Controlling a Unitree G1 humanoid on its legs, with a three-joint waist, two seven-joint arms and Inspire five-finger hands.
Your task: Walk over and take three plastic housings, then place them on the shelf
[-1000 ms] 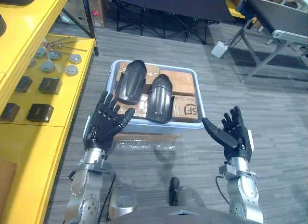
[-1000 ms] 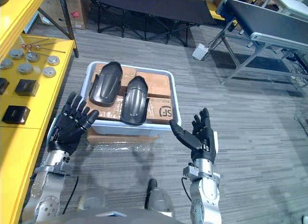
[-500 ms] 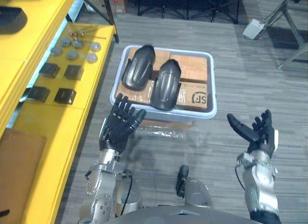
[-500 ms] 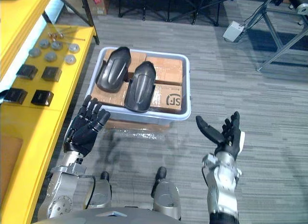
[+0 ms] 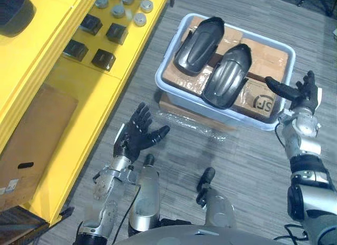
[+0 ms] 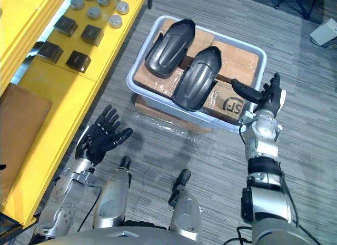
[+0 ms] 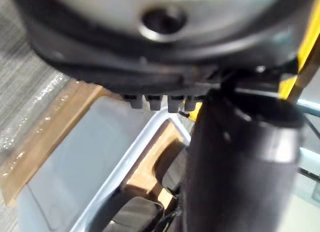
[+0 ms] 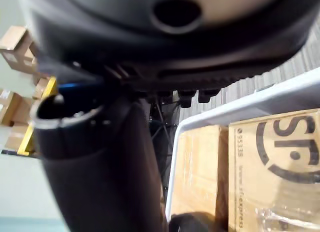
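A yellow shelf (image 5: 87, 100) runs along the robot's left, with a brown cardboard box (image 5: 31, 134) on its lower level. On the grey carpet floor (image 5: 253, 166) beside it stands a pale blue tote (image 6: 136, 86) packed with cartons (image 5: 258, 100). Two black plastic housings lie side by side on top of the cartons: one (image 5: 200, 45) nearer the shelf, the other (image 5: 226, 76) just beside it. The right hand (image 5: 303, 95) is spread and empty at the tote's right corner. The left hand (image 5: 138, 139), fingers splayed and empty, hangs over the floor between shelf and tote. Small black blocks (image 5: 103, 58) and round metal discs (image 5: 126, 10) sit on the shelf.
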